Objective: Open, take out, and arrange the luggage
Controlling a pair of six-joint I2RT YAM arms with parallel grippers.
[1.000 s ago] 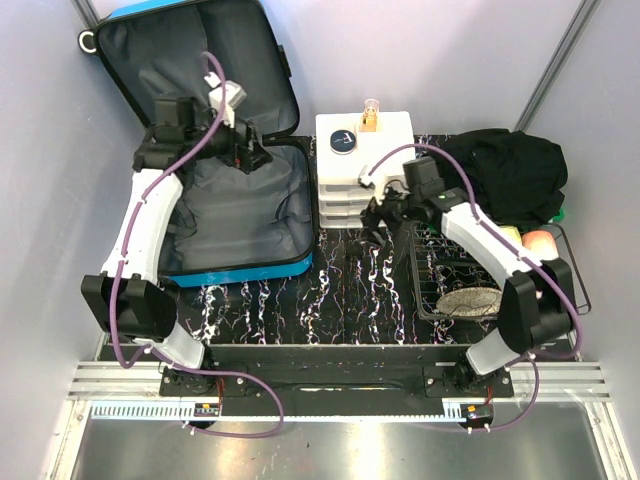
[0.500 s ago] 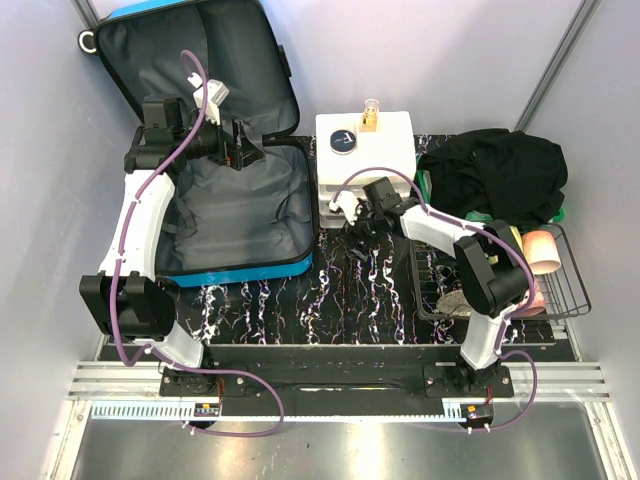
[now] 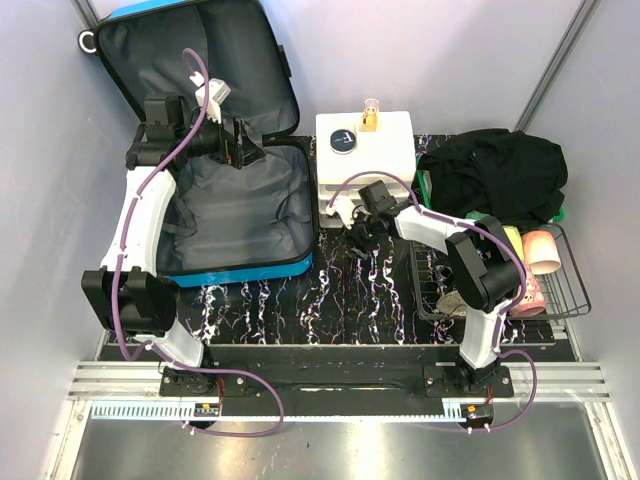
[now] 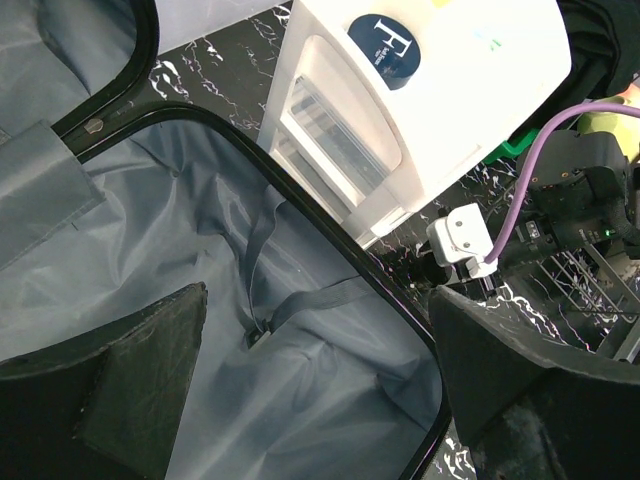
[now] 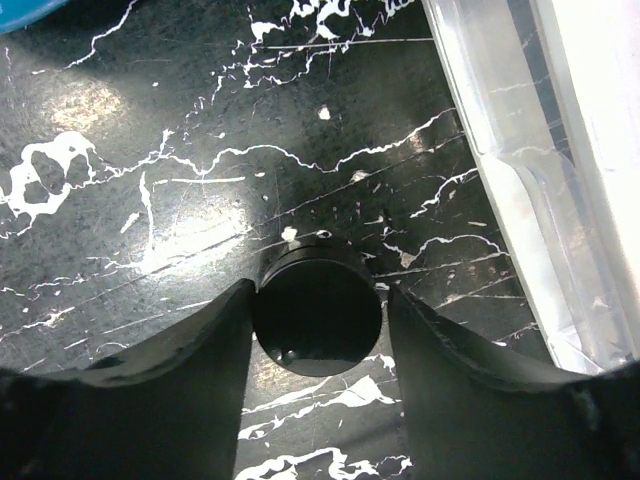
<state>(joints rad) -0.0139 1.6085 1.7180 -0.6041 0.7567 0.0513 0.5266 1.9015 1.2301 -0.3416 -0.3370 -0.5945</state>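
Open blue luggage (image 3: 230, 215) at upper left of the overhead view, grey lining bare, outer shell mostly hidden. Left arm reared over it, left claw (image 3: 243, 150) spread wide, holding nothing. Right arm stretched leftward, low on the surface (image 3: 300, 300) before the white drawer unit (image 3: 390, 150). Right claw (image 5: 318, 300) straddling a small black disc (image 5: 318, 330), fingers at both sides; true grip impossible to tell.

The blue luggage (image 3: 245, 215) lies open on the left (dark grey lining showing), its lid leaning up behind.
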